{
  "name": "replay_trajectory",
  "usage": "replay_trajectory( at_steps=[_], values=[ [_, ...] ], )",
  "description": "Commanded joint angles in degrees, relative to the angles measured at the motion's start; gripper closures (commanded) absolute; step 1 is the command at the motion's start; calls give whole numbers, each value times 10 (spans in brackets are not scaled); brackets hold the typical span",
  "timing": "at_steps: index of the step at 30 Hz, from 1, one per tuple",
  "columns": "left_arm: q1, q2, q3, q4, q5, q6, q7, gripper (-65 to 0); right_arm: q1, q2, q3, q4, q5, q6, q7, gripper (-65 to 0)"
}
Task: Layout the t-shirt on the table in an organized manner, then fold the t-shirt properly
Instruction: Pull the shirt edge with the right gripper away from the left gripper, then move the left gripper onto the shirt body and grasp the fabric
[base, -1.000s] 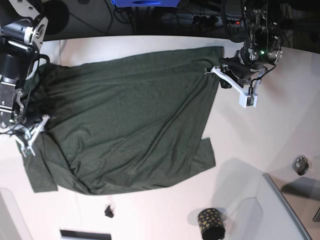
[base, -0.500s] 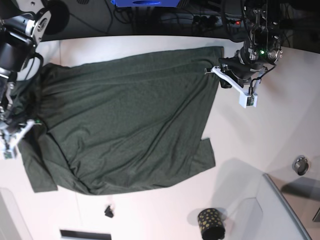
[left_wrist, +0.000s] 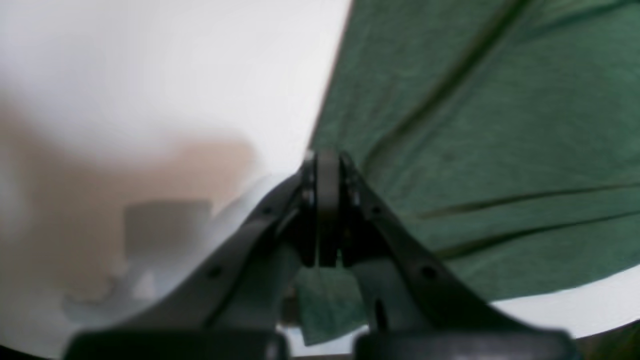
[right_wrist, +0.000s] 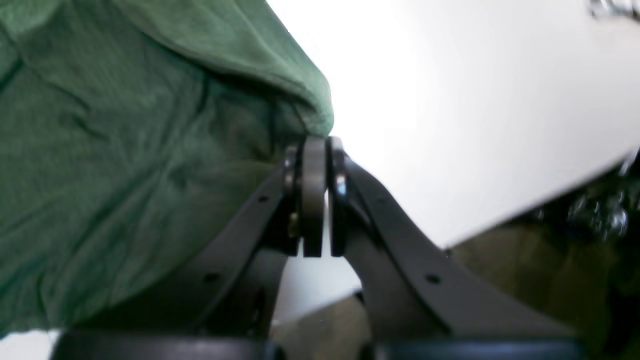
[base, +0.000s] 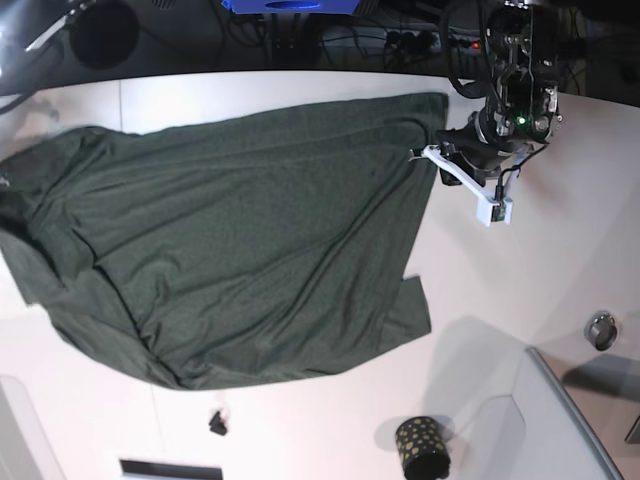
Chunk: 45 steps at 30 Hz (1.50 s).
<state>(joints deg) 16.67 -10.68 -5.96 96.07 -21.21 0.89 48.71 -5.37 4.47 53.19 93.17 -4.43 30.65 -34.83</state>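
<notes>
While the t-shirt (base: 240, 250) already lies spread over the white table (base: 520, 290), you are only partway through the layout step, and no fold has been started.

Cloth: the body is mostly flat with shallow diagonal creases. One short flap juts out at the lower edge on the base view's right side. The base view's left side looks drawn outward and uneven, with a ridge of bunched fabric showing in the right wrist view.

Left pincer (left_wrist: 322, 210): jaws pressed fully together, sitting at the shirt's edge near its far corner. Whether a thin bit of hem is caught between them, you cannot tell.

Right pincer (right_wrist: 312, 195): jaws closed, with a lifted roll of green fabric meeting the tips; it reads as pinched there, judged from the wrist view only. This arm's jaws are outside the base view.

Left to do: even out both sides, flatten the flap and creases, then all the folding.
</notes>
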Motion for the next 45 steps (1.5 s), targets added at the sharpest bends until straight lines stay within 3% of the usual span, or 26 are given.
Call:
replay_trajectory(
  at_steps=[1, 11, 15, 19, 24, 26, 29, 31, 32, 34, 37, 39, 41, 45],
  values=[
    [-6, -4, -1, 2, -3, -2, -8, 0, -2, 2, 20, 24, 10, -3, 11, -2],
    [-37, -5, -1, -21, -3, -2, -8, 0, -36, -52, 174, 74, 54, -3, 11, -2],
    [-40, -5, -1, -28, -3, -2, -8, 0, -48, -62, 174, 72, 53, -10, 11, -2],
    [-40, -5, 0, -28, -3, -2, -8, 0, -59, -67, 171, 67, 53, -59, 11, -2],
    [-37, -5, 0, -28, -3, -2, -8, 0, -64, -36, 94, 24, 53, -60, 10, -6],
    [-36, -5, 0, -28, -3, -2, -8, 0, -64, -33, 81, 31, 53, -60, -11, -59],
    [-35, -6, 0, -28, -3, -2, -8, 0, -61, -25, 79, 68, 53, -60, -88, -275],
    [-37, -6, 0, -28, -3, -2, -8, 0, -60, -24, 78, 102, 56, -59, -103, -402],
    [-39, -4, 0, -28, -3, -2, -8, 0, -59, -24, 71, 118, 56, -58, -94, -417],
    [-40, -1, 0, -28, -3, -2, -8, 0, -58, -13, 30, 128, 55, -49, -58, -383],
    [-59, 9, 31, -28, -3, -2, -8, 0, -37, 42, -63, 77, 55, -30, -21, -285],
    [-71, 21, 65, -33, -3, -2, -22, 0, 8, 82, -113, -9, 55, -27, -13, -131],
    [-83, 36, 95, -41, -3, -1, -67, 0, 54, 101, -131, -95, 56, -27, -12, 0],
    [-128, 54, 160, -123, -3, -1, -155, 0, 111, 117, -146, -201, 54, -27, -13, -12]
  ],
)
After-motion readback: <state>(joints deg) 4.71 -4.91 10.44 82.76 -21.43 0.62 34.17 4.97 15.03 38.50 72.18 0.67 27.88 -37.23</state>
